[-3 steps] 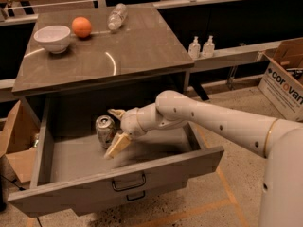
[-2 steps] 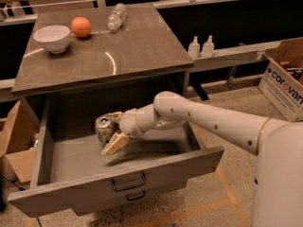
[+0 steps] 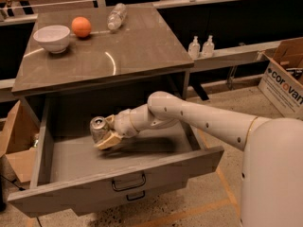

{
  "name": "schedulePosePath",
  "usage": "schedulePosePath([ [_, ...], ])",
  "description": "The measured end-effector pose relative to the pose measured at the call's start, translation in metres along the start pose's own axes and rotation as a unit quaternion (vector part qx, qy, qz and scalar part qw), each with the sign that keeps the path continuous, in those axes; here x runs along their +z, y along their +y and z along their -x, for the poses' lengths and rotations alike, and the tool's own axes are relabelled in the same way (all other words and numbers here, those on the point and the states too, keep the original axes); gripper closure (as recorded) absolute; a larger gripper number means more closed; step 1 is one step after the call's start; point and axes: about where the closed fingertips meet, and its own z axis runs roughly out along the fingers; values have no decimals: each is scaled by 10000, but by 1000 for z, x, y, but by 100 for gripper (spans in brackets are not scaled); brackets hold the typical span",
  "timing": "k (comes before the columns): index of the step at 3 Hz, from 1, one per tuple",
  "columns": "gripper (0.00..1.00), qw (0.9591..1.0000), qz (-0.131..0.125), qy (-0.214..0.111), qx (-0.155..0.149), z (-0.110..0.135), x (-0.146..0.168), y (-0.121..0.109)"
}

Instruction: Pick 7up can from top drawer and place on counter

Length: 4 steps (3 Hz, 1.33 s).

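Single arm and gripper at the open drawer. One gripper [image 3: 103,132] at the end of one white arm [image 3: 189,117], which reaches in from the right and down into the top drawer [image 3: 118,174]. It hangs over the left half of the drawer. Its two tan fingers [image 3: 110,140] are closing around the one 7up can [image 3: 98,129], one finger low and in front, the other behind, still wider apart than the can.

The can sits between the fingers inside the drawer, left of centre; contact with the floor cannot be settled from here. Its long axis is tipped well over. The round top faces up and toward the drawer front, and the base points down and back.

The drawer is pulled well out, and its front panel carries one dark bail handle [image 3: 129,182]. Beneath it is one more drawer front with a smaller handle [image 3: 136,196].

Above is the counter [image 3: 142,46], which bears three things along its far-left edge: one white bowl [image 3: 52,37], one orange [image 3: 81,26] just beside the bowl, and one clear plastic bottle [image 3: 116,16] lying on its side.

Farther out, two small pump bottles [image 3: 201,46] stand side by side on a ledge to the right. There are two cardboard boxes on the floor — one printed box [image 3: 286,79] at far right, one open box [image 3: 19,141] at far left.
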Motion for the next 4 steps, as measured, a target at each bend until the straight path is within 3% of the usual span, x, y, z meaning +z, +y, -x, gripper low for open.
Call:
schedulePosePath([
  [1,88,9997,23,-219,137,7,-8,0],
  [2,100,9984,-192,-420,330,20,-38,1],
  [4,100,9961,-704,-459,261,57,-120,-14],
])
